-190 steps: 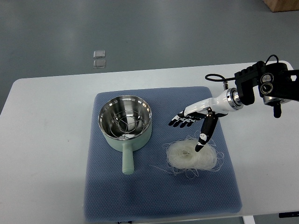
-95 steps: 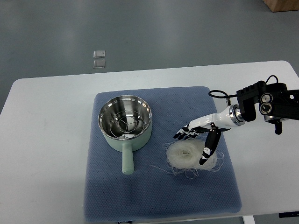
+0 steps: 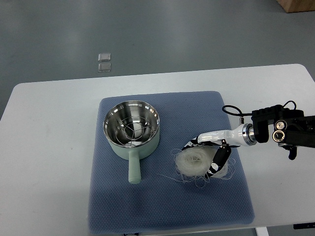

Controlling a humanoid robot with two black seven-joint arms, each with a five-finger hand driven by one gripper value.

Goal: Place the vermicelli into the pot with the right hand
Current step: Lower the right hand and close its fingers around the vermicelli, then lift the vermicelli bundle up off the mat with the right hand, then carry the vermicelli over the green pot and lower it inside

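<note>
Right robot hand [image 3: 206, 152] fingers cupped around vermicelli [image 3: 198, 163], beside pot [image 3: 132, 129]; no legible writing.

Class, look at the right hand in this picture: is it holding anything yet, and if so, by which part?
It cannot be told for sure. The right hand is down around the right side of the vermicelli nest, thumb on its right edge, but the nest lies on the blue mat, unlifted.
</note>
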